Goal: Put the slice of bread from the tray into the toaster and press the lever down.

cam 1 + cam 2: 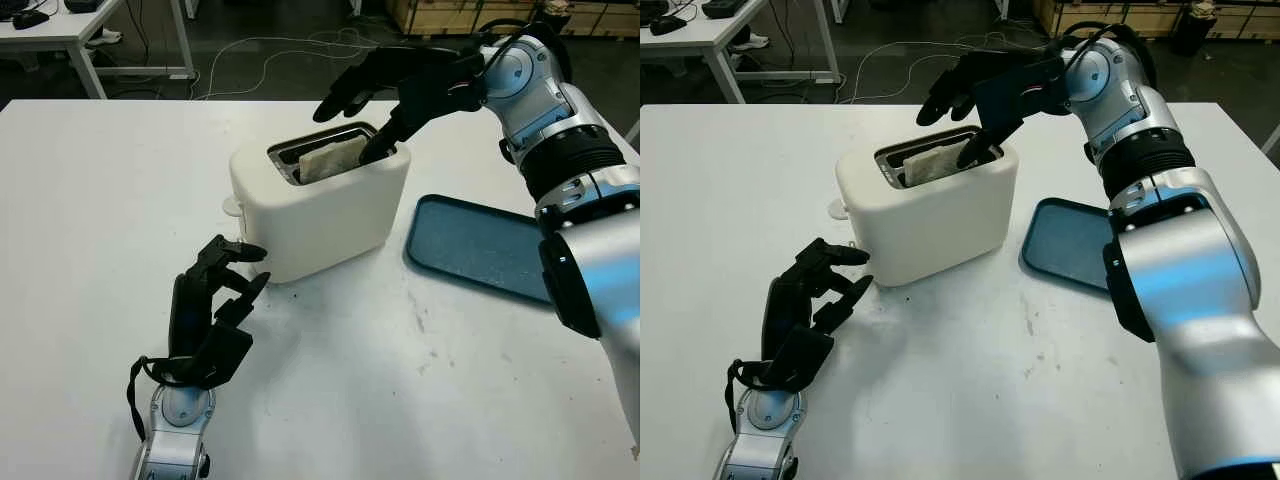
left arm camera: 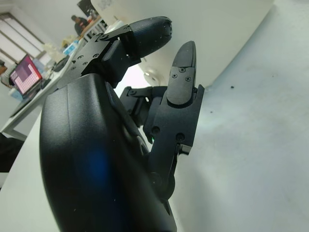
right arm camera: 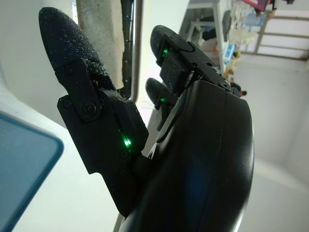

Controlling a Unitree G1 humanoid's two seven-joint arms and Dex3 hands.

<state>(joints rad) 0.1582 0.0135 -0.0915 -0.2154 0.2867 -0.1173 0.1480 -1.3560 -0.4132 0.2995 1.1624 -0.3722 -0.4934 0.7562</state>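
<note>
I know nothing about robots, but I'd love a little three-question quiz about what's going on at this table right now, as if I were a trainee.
1. True or false: the bread is lying on the blue tray.
2. Which hand is over the toaster? A) the right hand B) the left hand C) a person's hand
3. Fill in: the left hand is mostly closed, just above the white ____, in front of the toaster.

Key:
1. False. The bread stands in the toaster's slot, its top edge sticking out.
2. A. One of its fingers reaches down to the slot beside the bread.
3. table.
</note>
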